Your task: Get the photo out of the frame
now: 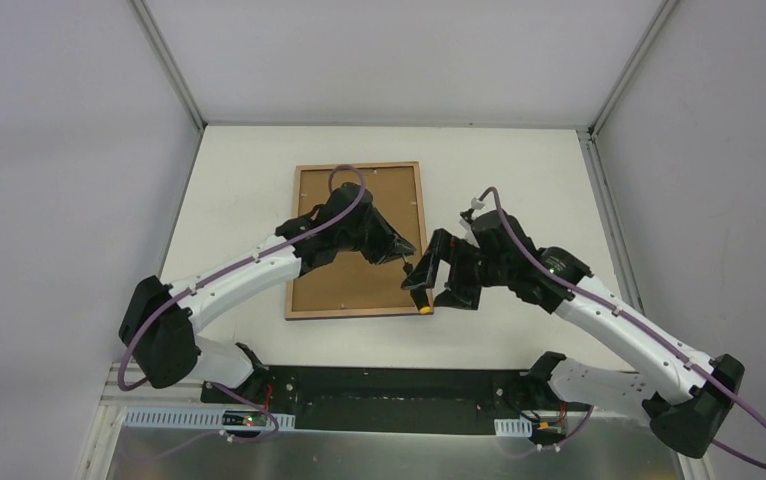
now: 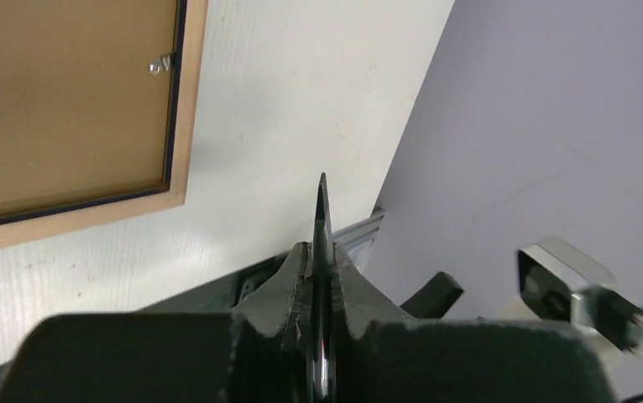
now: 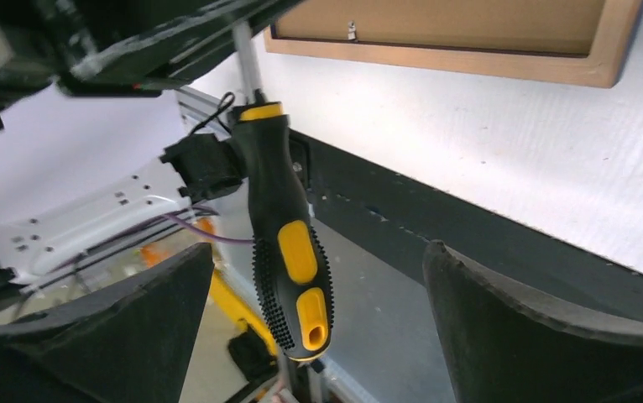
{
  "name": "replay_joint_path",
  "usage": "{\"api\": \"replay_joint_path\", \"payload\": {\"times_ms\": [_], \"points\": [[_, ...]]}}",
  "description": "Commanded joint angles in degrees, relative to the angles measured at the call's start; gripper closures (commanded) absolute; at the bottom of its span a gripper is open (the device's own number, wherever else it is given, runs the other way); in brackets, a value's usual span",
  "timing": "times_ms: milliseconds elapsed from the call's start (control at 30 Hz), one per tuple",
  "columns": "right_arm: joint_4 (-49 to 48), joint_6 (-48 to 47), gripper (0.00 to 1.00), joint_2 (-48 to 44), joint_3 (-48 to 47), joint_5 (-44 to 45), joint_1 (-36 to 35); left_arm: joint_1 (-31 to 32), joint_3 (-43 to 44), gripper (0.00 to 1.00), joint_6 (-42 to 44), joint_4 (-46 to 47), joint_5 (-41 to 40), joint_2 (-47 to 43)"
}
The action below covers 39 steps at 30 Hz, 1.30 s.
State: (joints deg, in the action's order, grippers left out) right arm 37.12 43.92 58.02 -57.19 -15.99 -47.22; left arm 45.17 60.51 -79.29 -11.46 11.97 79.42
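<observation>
The frame [image 1: 295,240] lies face down on the table, light wood rim up, with the brown backing board [image 1: 359,290] inside it; the photo is hidden. My left gripper [image 1: 401,257] is shut on the metal shaft [image 2: 322,214] of a black-and-yellow screwdriver [image 1: 420,296], just off the frame's near right corner. My right gripper [image 1: 441,282] is open, its fingers [image 3: 133,327] on either side of the screwdriver handle [image 3: 289,243] without touching it. The rim also shows in the left wrist view [image 2: 185,109] and the right wrist view [image 3: 486,63].
A small metal turn clip [image 2: 160,65] sits at the backing board's edge; another shows in the right wrist view [image 3: 351,32]. The black base rail [image 1: 389,385] runs along the table's near edge. Grey walls enclose the white table [image 1: 519,170].
</observation>
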Motion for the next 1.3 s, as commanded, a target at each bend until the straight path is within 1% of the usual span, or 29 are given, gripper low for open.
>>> {"api": "replay_joint_path", "payload": {"times_ms": [0, 67, 100, 167, 267, 333, 433, 467, 500, 600, 733, 800, 833, 1000, 1067, 1133, 1167, 1200, 1267], "points": [[-6.75, 8.16, 0.01, -0.82, 3.14, -5.2, 3.01, -0.07, 1.29, 1.0, 4.16, 4.05, -8.6, -6.23], [-6.89, 9.41, 0.01, -0.32, 4.16, -6.66, 4.86, -0.12, -1.15, 1.0, 4.29, 8.36, -11.11, -7.94], [-8.81, 10.7, 0.01, -0.25, 4.93, -8.49, 5.56, -0.12, -2.62, 1.0, 3.88, 11.41, -11.55, -8.74], [-15.3, 15.15, 0.02, -1.1, 7.47, -11.92, 6.68, -0.14, -6.1, 1.0, 2.27, 18.01, -13.16, -9.71], [-26.67, 24.19, 0.06, -3.92, 12.25, -13.74, 9.2, -0.1, -8.66, 1.0, -1.0, 22.19, -14.88, -10.25], [-32.3, 30.34, 0.08, -5.63, 14.41, -12.79, 10.21, -0.09, -9.06, 1.0, -2.72, 22.53, -16.48, -10.36], [-35.6, 33.94, 0.08, -6.04, 15.59, -9.75, 10.22, -0.12, -10.07, 1.0, -5.16, 25.01, -19.46, -10.78], [-36.67, 35.04, 0.1, -5.53, 15.8, -9.42, 10.14, -0.13, -10.19, 1.0, -6.03, 25.48, -20.18, -10.7], [-39.72, 36.32, 0.14, -4.9, 16.21, -9.21, 10.09, -0.09, -10.29, 1.0, -6.92, 25.65, -20.61, -10.52], [-43.95, 38.2, 0.24, -2.45, 16.59, -8.79, 9.37, -0.08, -11.08, 1.0, -9.84, 27.81, -20.09, -9.54], [-44.16, 37.32, 0.34, -2.49, 15.92, -6.86, 8.58, -0.08, -11.91, 1.0, -12.38, 28.18, -20.82, -9.31], [-43.67, 36.98, 0.43, -2.96, 16.09, -5.97, 8.62, -0.12, -12.41, 1.0, -13.57, 28.18, -21.46, -9.52], [-43.3, 36.88, 0.45, -3.18, 16.18, -5.67, 8.67, -0.15, -12.7, 1.0, -14.17, 28.46, -21.47, -9.47], [-43.02, 35.58, 0.45, -2.15, 15.97, -6.07, 9.2, -0.08, -13.69, 1.0, -16.17, 29.76, -20.15, -9.37], [-41.33, 33.89, 0.48, -1.74, 14.83, -6.02, 9.24, -0.13, -14.12, 1.0, -16.61, 29.53, -19.46, -9.5], [-39.46, 31.85, 0.48, -1.72, 13.31, -6.07, 9.19, -0.15, -14.88, 1.0, -17.37, 29.62, -19.06, -9.72], [-38.82, 30.97, 0.46, -1.98, 13.02, -6.05, 9.31, -0.09, -15.43, 1.0, -18.03, 29.56, -19.03, -9.92], [-38.7, 30.45, 0.4, -2.4, 13.08, -6.09, 9.51, -0.11, -16.11, 1.0, -18.95, 29.8, -19.09, -10.14], [-38.04, 30.06, 0.22, -3.56, 13.77, -6.39, 10.27, -0.3, -17.24, 1.0, -19.7, 30.59, -19.36, -10.69]]}}
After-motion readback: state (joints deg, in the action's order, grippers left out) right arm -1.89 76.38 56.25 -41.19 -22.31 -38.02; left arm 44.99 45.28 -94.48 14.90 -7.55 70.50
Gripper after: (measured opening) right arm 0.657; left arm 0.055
